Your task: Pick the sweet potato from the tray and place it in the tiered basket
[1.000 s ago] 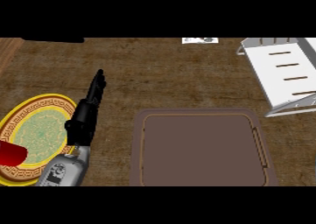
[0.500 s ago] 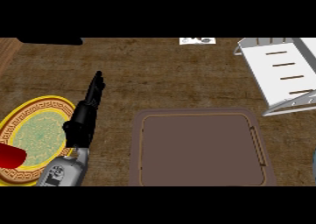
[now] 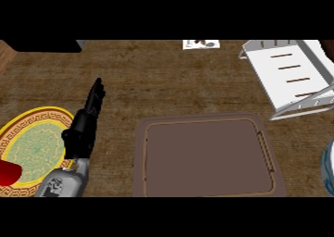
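Observation:
The brown tray lies in the middle of the counter with nothing on it. The white tiered basket stands at the upper right. A dark reddish-brown shape shows at the right edge beside the basket's top; I cannot tell whether it is the sweet potato. My left hand rests left of the tray with its fingers straight, pointing away from me, holding nothing. My right hand shows nowhere.
A yellow patterned plate sits at the lower left, with a red cup at its near edge. A pale blue rim pokes in at the right edge. A black object and a small white item lie at the far side.
The whole scene has slid slightly to the left in the view. My left hand keeps the same straight pose beside the tray.

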